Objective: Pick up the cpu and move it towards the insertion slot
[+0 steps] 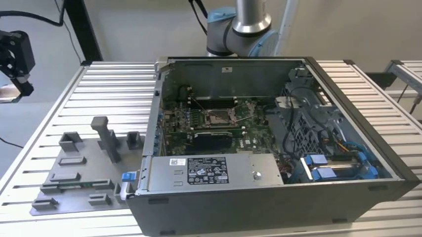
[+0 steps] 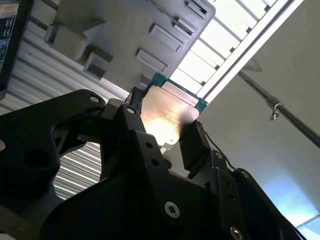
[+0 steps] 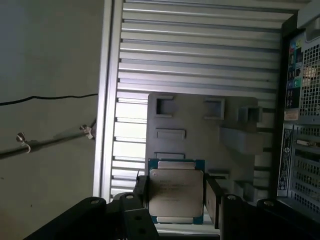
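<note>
Arm base (image 1: 238, 30) at far side of computer case (image 1: 277, 143), reaching toward exterior view's left. Gripper (image 1: 16, 61) hangs high at that edge, raised above slatted table (image 1: 112, 89). Jaws clamped on two opposite edges of cpu (image 3: 176, 192), which sits between them in both wrist views (image 2: 167, 112). Cpu flat, silver top facing first wrist camera, edges parallel to jaws; near-square, no clear long axis. Grey fixture plate (image 3: 200, 132) behind it. Insertion slot (image 1: 218, 116) inside case, well apart from gripper.

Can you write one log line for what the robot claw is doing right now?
claw: shut on cpu | cpu: held clear of grey fixture plate | insertion slot: inside open computer case, apart from claw
</note>
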Action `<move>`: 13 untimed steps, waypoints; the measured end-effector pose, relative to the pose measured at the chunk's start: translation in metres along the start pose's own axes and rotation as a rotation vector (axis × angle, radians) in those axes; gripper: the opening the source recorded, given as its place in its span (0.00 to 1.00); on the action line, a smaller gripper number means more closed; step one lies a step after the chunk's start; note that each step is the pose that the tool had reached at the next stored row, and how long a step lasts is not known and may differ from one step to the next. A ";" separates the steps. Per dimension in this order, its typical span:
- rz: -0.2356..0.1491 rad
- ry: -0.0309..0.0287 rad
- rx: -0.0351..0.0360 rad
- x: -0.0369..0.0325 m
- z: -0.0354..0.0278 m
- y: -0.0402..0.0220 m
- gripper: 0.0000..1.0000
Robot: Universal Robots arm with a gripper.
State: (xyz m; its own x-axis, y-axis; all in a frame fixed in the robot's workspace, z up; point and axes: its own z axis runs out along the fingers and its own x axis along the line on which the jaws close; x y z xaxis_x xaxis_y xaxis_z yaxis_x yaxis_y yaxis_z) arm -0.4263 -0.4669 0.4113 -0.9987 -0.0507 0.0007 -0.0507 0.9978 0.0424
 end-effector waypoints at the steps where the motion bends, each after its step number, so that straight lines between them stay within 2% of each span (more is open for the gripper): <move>1: 0.000 -0.0005 -0.0006 0.0000 -0.0001 0.0000 0.00; 5: 0.000 -0.0012 -0.0011 -0.0025 0.0000 -0.0003 0.00; 13: 0.000 -0.0008 0.0000 -0.0216 -0.0001 -0.0012 0.00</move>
State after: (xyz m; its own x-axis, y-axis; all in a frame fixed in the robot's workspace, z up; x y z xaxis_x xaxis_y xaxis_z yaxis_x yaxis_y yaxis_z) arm -0.4046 -0.4670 0.4114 -0.9987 -0.0508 -0.0001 -0.0508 0.9978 0.0424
